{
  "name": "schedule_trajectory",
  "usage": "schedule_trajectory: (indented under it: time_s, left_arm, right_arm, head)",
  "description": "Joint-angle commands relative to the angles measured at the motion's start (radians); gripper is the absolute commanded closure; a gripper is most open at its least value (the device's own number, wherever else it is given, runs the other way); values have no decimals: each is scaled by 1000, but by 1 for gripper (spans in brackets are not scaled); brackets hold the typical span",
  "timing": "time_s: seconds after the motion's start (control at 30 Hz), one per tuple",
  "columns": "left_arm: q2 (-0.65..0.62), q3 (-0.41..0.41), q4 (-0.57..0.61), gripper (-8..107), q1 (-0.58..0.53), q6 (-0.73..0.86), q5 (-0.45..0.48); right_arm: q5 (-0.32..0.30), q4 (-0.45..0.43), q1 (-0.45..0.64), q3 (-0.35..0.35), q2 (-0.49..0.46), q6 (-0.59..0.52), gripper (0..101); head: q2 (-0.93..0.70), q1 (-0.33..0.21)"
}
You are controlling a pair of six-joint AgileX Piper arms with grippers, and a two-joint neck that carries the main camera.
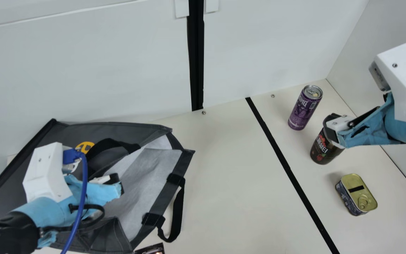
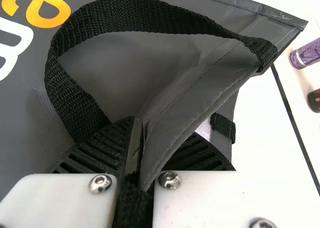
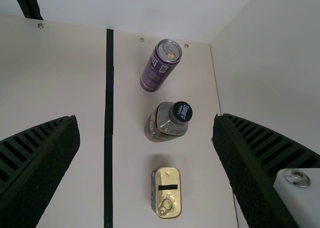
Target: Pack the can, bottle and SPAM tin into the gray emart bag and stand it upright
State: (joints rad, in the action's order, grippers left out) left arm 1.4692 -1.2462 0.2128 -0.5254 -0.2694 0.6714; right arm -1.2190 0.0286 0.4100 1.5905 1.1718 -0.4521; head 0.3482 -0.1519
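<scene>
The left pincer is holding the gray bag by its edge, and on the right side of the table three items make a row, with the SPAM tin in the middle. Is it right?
Not the SPAM tin: the right wrist view shows the bottle in the middle, with the can beyond it. The left pincer does hold the gray bag by its edge.

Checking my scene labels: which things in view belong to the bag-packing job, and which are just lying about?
For the job: gray bag, purple can, dark bottle, SPAM tin.

Not for the job: partly visible dark item near the bag's opening, black strip along the table.
</scene>
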Motion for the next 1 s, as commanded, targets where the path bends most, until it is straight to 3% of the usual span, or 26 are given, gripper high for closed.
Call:
schedule_trajectory:
  time_s: [0.0,0.63,0.97]
  left_arm:
    - [0,0,0,107,0,0,0]
    - [0,0,0,107,0,0,0]
    - [0,0,0,107,0,0,0]
  right_arm:
    - [0,0,0,0,0,0,6]
    - [6,-25,-29,-14,-11,35,6]
    - [1,-55,-46,42,41,101,6]
  head:
    - [1,-23]
    - [1,-23]
    - [1,-23]
